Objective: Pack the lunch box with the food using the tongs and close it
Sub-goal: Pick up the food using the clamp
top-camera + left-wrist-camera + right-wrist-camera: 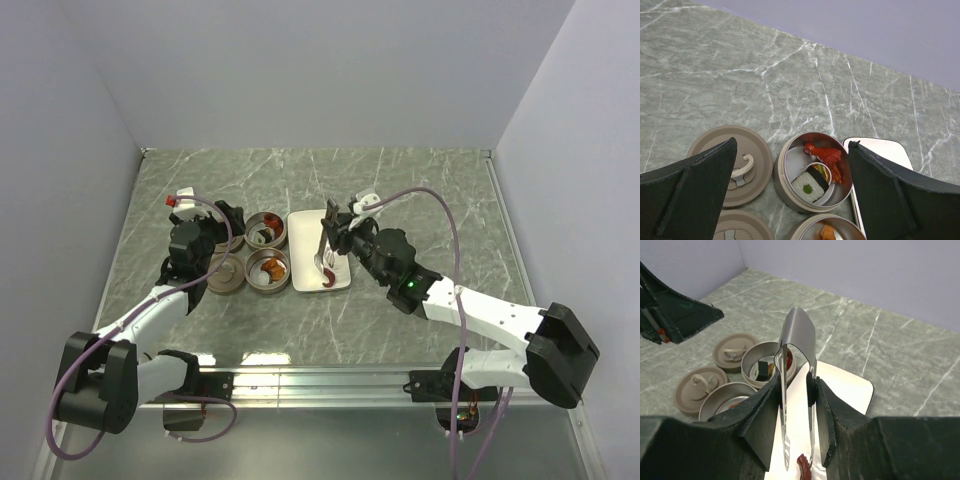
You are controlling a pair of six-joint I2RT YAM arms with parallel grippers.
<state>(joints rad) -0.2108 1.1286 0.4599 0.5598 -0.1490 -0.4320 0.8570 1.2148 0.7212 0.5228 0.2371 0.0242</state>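
My right gripper (335,232) (797,390) is shut on the tongs (323,250) (799,340), which point down over the white tray (303,250) (850,390). The tong tips stand slightly apart, and a dark red piece of food (328,279) (804,467) lies on the tray against the right tip. The lunch box's two tins are uncovered. The far tin (265,216) (782,175) holds a red piece (826,155) and a rice roll (810,185). The near tin (268,283) (805,227) holds an orange piece (827,232). My left gripper (222,222) (792,145) hangs open and empty above the far lid, left of the far tin.
Two round handled lids (715,150) (735,230) lie on the marble table left of the tins; one lid (227,275) shows from above, the other sits under my left arm. Grey walls close in the table's back and sides.
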